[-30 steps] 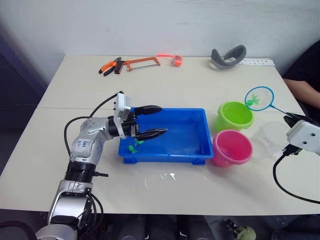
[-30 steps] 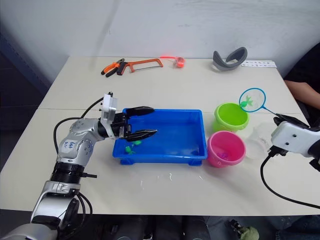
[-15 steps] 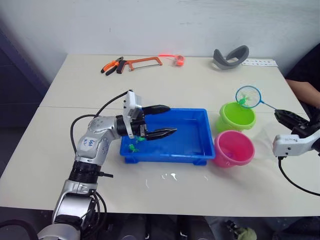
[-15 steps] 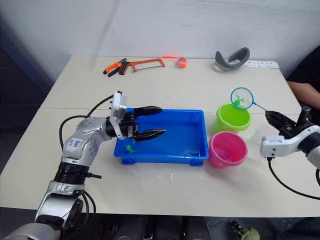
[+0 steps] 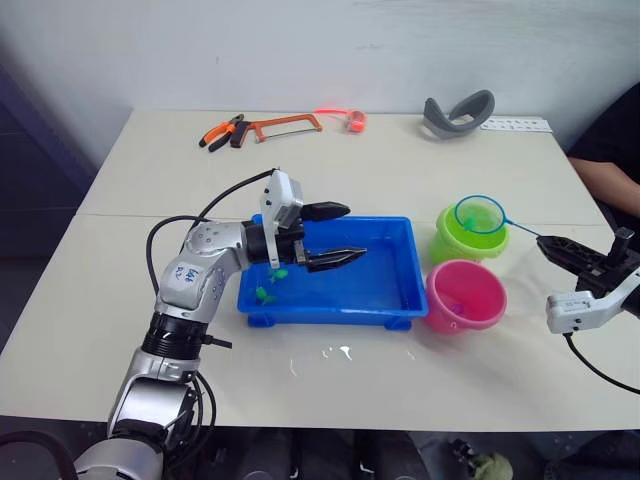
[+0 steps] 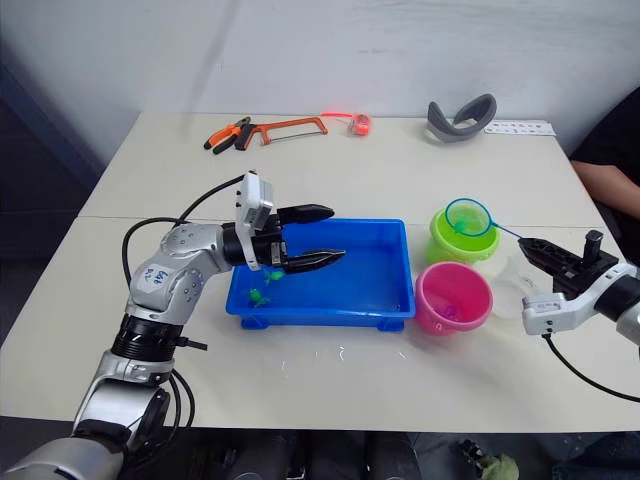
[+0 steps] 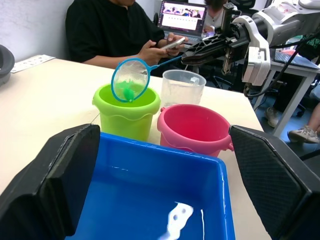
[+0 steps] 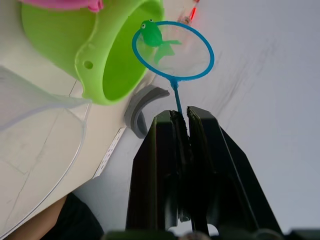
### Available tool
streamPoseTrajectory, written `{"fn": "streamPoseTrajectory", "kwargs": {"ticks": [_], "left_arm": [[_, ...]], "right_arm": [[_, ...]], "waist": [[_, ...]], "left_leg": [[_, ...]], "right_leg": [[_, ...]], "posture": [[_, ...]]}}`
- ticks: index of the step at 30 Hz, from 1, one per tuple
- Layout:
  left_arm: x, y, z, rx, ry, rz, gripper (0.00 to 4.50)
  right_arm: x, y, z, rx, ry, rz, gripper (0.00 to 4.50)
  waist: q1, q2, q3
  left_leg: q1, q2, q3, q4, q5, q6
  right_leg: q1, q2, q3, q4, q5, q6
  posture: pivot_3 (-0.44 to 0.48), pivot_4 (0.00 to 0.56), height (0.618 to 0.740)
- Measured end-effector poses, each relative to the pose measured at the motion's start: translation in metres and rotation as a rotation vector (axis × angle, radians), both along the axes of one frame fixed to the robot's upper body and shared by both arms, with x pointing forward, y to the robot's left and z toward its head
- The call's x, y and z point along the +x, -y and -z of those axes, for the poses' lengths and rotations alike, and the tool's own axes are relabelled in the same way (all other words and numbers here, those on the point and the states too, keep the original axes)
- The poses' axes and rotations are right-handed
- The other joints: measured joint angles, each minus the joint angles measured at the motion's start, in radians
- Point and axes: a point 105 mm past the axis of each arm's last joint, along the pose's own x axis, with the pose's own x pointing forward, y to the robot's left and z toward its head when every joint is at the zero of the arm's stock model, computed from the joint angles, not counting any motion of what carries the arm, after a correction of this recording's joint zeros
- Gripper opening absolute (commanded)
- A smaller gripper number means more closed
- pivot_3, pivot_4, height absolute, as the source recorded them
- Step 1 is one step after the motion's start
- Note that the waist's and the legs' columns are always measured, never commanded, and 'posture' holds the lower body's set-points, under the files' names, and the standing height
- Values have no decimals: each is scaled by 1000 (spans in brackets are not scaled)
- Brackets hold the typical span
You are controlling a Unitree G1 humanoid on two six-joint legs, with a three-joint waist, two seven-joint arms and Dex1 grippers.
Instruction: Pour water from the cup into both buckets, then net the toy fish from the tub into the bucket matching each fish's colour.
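The net [image 5: 480,214] hangs over the mouth of the lime green bucket [image 5: 450,246] with a green toy fish [image 8: 151,34] in its mesh. My right gripper [image 5: 546,243] is shut on the net's thin handle, to the right of the buckets. The pink bucket [image 5: 465,297] stands in front of the green one. The clear cup [image 6: 508,285] stands to their right. My left gripper [image 5: 356,232] hovers open over the left half of the blue tub [image 5: 330,318]. Two green fish [image 5: 265,294] lie at the tub's left end.
A hacksaw [image 5: 285,124], pliers [image 5: 222,132], a small orange item [image 5: 352,121] and a grey curved object [image 5: 457,112] lie along the table's far edge. Water drops [image 5: 335,352] mark the table in front of the tub. A person [image 7: 115,30] sits at the table's right end.
The net has come left and down from beyond the green bucket to over its mouth, the green fish still in it. My left gripper has slid right over the tub.
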Motion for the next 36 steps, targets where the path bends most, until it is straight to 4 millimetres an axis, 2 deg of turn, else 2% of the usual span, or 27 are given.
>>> {"fn": "streamPoseTrajectory", "kwargs": {"ticks": [4, 18, 19, 22, 25, 28, 30, 34, 36], "left_arm": [[3, 3, 1, 11, 8, -2, 4477], [9, 10, 3, -23, -2, -12, 4477], [11, 10, 5, -22, -5, -25, 4477], [12, 10, 5, -24, 3, -33, 4477], [14, 8, 7, -26, -5, -42, 4477], [16, 2, 8, -24, -9, -58, 4477], [16, -9, 7, -40, -10, -64, 4477], [8, -45, 11, -89, -23, -62, 4477], [1, -67, 16, -95, -22, -82, 4477]], "right_arm": [[1, -1, 3, -44, 0, -17, 0], [2, 13, -8, -39, 41, 49, 0], [4, 14, -14, -39, 67, 63, 0], [3, 16, -6, -40, 37, 71, 0], [2, 13, -8, 2, 33, 73, 0], [2, 6, -20, 167, 29, 82, 0], [1, -7, -30, 329, -9, 64, 0], [-2, -48, -37, 718, -196, -25, 0], [-3, -74, -33, 984, -378, -67, 0]], "waist": [[-1, 0, 0], [0, 0, 0], [-1, 0, 0], [0, 0, 0], [0, 0, 0], [0, 0, 0], [-5, 0, 0], [-18, 0, 0], [-22, 0, 0]], "left_leg": [[0, 1, 0, 0, 0, 0], [0, 2, 0, 0, 0, -1], [0, 2, 0, 0, 0, -1], [0, 2, 1, -1, 0, -1], [0, 2, 0, 0, 0, -1], [0, 2, 0, 0, 0, -1], [0, 3, 0, 0, 0, -1], [1, 6, 0, 0, 0, -2], [1, 6, -1, 1, 0, -2]], "right_leg": [[0, 2, 1, 0, 0, 0], [0, 3, 1, 0, 0, 0], [0, 3, 1, 0, 0, 0], [0, 3, 1, -1, 0, 0], [0, 3, 1, -1, 0, 0], [0, 3, 1, -1, 0, 0], [0, 4, 1, -1, 0, 0], [0, 4, 1, 0, 0, -1], [0, 3, 1, 0, 0, -1]], "posture": [[0, 150, 740], [0, 150, 740], [0, 150, 740], [0, 150, 740], [0, 150, 740], [0, 150, 740], [0, 150, 740], [0, 150, 740], [0, 150, 740]]}}
